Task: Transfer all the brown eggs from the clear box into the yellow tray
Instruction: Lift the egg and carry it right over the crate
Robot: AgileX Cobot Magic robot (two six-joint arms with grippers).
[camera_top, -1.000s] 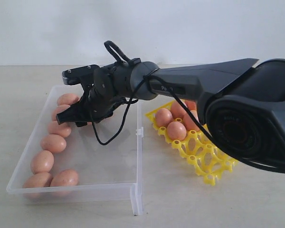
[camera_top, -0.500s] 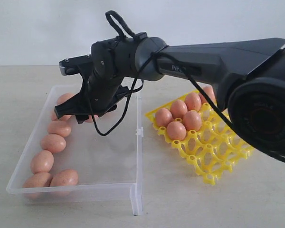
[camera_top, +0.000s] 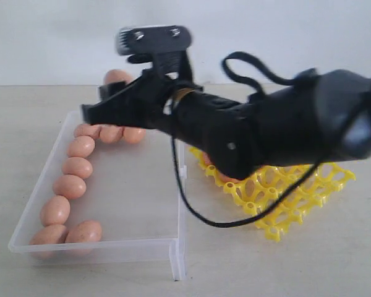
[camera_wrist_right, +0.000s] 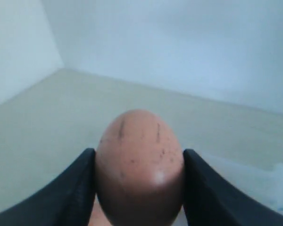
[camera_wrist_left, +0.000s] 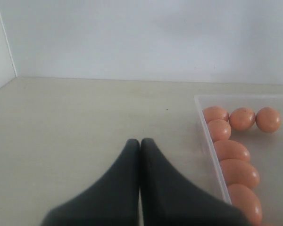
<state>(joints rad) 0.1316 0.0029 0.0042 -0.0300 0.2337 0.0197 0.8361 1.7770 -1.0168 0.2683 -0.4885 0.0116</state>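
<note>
The exterior view looks low and near across the tabletop (camera_top: 309,272) toward a pale wall (camera_top: 266,37), the clear box (camera_top: 99,246) in front. The left wrist view faces along the tabletop past the left gripper (camera_wrist_left: 140,143), sharing the box's brown eggs (camera_top: 70,185) with the exterior view. The right wrist view sits tight behind one held egg (camera_wrist_right: 139,165)

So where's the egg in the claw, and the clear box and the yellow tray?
brown egg (camera_wrist_right: 139,165): right wrist view, middle of its speckled shell.
clear box (camera_top: 136,247): exterior view, its near wall.
yellow tray (camera_top: 273,232): exterior view, its near corner.
</note>
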